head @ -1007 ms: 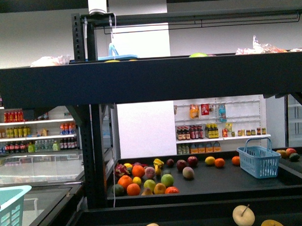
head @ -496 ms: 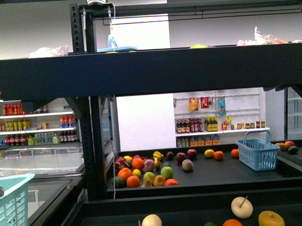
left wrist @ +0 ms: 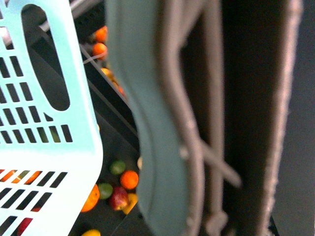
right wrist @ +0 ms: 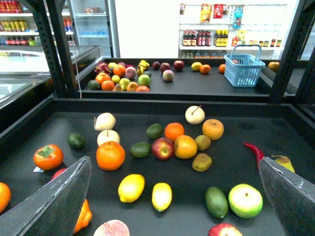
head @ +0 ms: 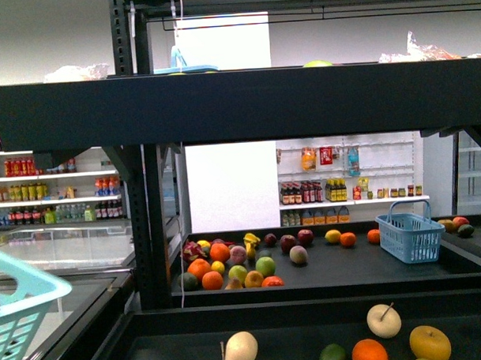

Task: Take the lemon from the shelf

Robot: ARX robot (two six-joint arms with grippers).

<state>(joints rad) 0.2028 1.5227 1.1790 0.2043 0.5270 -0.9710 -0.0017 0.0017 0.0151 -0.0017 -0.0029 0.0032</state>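
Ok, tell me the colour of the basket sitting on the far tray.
The basket is blue; the right wrist view shows it best.

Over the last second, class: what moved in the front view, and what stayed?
The view shifted downward: the shelf sits higher in frame, showing more near-tray fruit. The pale basket rose and tilted. Unchanged: far-tray fruit and the blue basket.
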